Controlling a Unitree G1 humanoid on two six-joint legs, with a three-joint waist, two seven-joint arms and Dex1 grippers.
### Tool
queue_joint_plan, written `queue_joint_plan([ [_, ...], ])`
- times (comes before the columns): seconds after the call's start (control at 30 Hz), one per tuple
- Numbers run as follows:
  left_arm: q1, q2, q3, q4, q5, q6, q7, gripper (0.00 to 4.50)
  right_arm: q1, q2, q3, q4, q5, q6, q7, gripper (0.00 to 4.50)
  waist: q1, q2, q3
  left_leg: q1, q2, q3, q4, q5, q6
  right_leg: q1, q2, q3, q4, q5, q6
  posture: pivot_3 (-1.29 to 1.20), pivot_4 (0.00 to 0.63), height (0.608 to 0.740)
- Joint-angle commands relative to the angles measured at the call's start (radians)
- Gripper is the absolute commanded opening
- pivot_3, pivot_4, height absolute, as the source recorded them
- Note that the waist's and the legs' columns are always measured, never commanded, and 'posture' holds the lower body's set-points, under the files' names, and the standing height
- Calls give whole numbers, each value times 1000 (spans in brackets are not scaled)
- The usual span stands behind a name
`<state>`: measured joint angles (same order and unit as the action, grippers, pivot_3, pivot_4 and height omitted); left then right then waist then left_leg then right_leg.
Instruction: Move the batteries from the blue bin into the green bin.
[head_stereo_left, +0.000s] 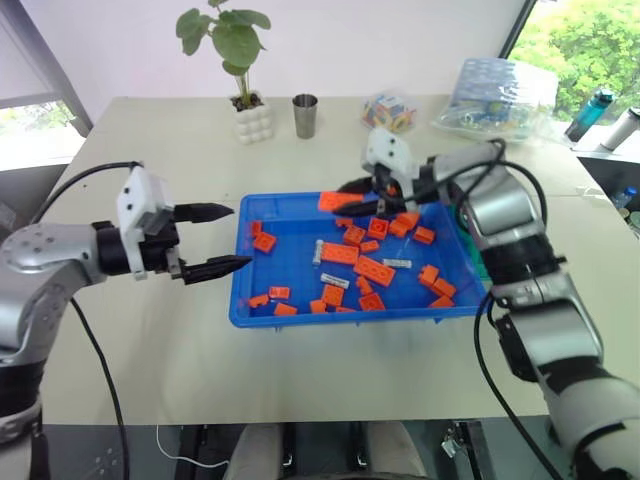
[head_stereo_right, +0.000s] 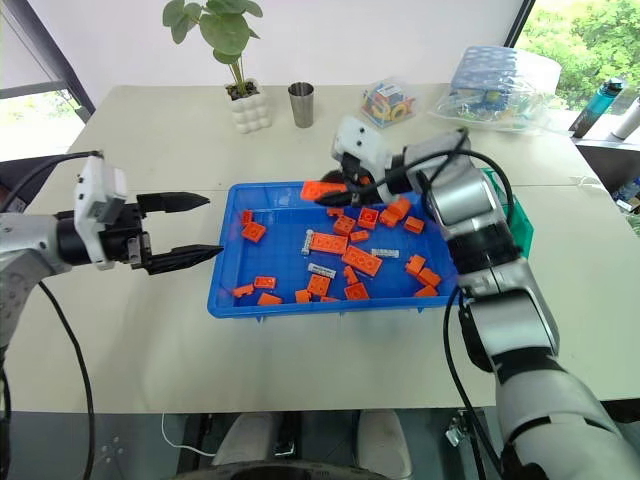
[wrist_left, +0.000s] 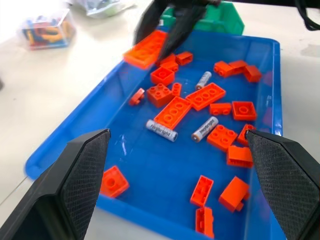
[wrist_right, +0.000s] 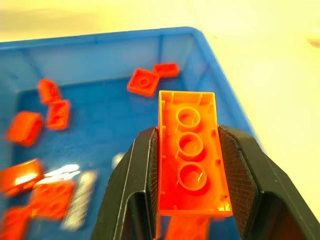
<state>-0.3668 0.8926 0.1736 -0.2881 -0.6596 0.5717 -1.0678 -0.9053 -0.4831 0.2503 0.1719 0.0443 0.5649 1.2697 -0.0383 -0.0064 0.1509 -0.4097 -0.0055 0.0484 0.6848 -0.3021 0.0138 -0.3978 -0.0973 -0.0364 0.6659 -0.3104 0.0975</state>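
The blue bin (head_stereo_left: 350, 318) sits mid-table, holding several orange bricks and three batteries (wrist_left: 161, 130) (wrist_left: 205, 128) (wrist_left: 203, 78) lying loose on its floor. Behind the bin's right side, partly hidden by my right arm, stands the green bin (head_stereo_right: 518, 222). My right gripper (head_stereo_left: 352, 195) hovers above the bin's far edge, shut on a long orange brick (wrist_right: 190, 150) and not on a battery. Left of the bin, my left gripper (head_stereo_left: 240, 236) is open with nothing between its fingers, pointing toward the bin.
At the table's far side stand a potted plant (head_stereo_left: 250, 115), a metal cup (head_stereo_left: 305, 115), a clear box of coloured pieces (head_stereo_left: 388, 110) and a plastic bag (head_stereo_left: 495, 95). Bottles (head_stereo_left: 595, 112) stand off to the far right.
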Motion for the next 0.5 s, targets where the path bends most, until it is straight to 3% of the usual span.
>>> queue_joint_plan([
  [0.03,-47,-6,-3,4,9,-25,-3,4500,78,-7,59,-115,4,34,-19,1209,-5,1,0,0,0,1,0,0,0,0,0,0,0,0,0,0,150,716],
  [0.2,-55,-4,-10,10,19,-29,-20,4500,106,-40,-4,-39,0,42,-142,1209,-2,2,1,0,0,2,0,0,0,-1,0,1,0,0,0,0,150,716],
  [0.5,-57,-7,-10,7,23,-27,-18,4500,114,-142,-89,109,9,-29,-199,1209,20,1,2,0,-1,2,0,0,0,0,0,1,-1,0,0,0,150,716],
])
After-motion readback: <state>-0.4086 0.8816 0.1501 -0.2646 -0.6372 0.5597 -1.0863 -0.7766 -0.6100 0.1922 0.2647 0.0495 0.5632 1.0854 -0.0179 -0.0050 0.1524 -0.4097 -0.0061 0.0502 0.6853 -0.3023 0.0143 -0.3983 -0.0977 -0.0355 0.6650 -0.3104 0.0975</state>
